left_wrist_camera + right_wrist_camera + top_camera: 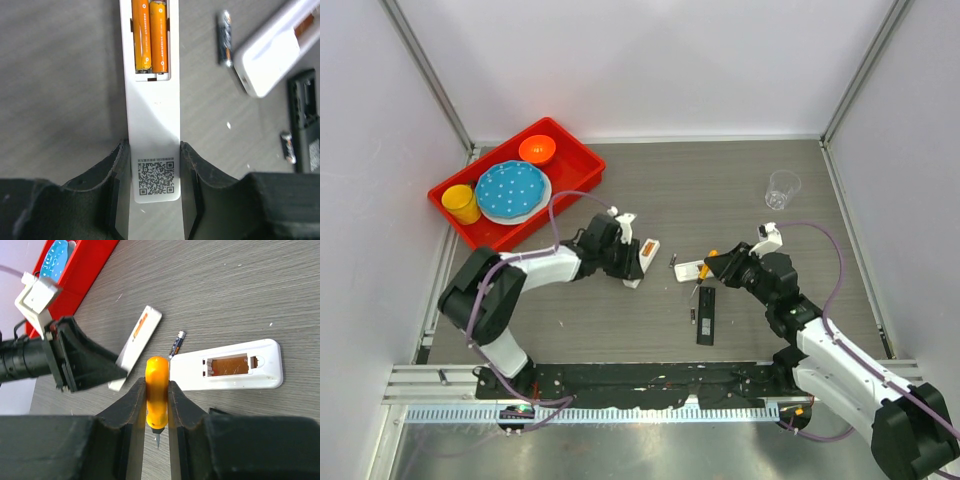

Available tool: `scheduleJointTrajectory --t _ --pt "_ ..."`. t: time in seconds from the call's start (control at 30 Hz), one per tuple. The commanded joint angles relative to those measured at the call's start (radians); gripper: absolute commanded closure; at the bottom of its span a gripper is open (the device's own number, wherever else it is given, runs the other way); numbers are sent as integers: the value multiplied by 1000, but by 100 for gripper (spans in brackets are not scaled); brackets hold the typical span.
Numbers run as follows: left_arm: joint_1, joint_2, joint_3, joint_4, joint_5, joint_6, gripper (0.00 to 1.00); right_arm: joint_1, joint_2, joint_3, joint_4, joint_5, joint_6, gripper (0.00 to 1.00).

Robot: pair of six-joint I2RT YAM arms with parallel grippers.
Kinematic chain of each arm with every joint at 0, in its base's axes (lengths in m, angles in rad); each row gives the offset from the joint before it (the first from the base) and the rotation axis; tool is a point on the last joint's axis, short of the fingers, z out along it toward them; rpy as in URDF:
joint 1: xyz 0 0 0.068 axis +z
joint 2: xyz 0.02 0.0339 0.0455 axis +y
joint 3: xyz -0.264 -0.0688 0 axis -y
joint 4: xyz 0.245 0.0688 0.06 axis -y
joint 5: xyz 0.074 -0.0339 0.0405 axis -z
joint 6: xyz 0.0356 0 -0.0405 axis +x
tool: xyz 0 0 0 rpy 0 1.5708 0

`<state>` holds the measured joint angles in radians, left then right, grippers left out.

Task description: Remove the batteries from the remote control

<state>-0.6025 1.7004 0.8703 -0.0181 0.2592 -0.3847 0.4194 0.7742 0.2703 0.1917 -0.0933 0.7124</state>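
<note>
Closest in the left wrist view, the left gripper (155, 172) has its two dark fingers pressed against the long edges of a white remote (152, 115), clamping the end that bears a square code label. The remote's back faces up with its bay uncovered, and the two orange batteries (150, 35) lie side by side inside it, at the end away from the fingers. Just right of it on the grey table (740, 180) lies a loose battery (225, 37), dark with an orange band, just beside a second remote (227, 365), also white, back up, its bay open. Nearer the arm bases lies a black remote (706, 316). The right gripper (156, 386) is closed on the orange handle of a screwdriver (157, 375), the metal tip pointing back between the fingers; it hangs beside the second remote, and whether it touches it I cannot tell. At the far left stands a red tray (585, 165) of dishes, and a clear cup (782, 188) at the far right.
</note>
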Motion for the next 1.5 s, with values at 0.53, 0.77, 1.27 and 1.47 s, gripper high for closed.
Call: scheduleJointTrajectory --t 0.53,0.77,1.27,1.47 --pt "-424 -163 -200 -253 -306 -201 90 -1 -43 32 -20 0 7 99" --pt "-569 -140 -143 -267 -429 -149 90 -1 -38 33 -21 3 1 99" --pt "-626 -105 -85 -187 -431 52 63 -1 -30 33 -26 15 -8 99" --pt "-626 -114 -97 -198 -472 64 33 1 -23 33 -17 10 -8 99"
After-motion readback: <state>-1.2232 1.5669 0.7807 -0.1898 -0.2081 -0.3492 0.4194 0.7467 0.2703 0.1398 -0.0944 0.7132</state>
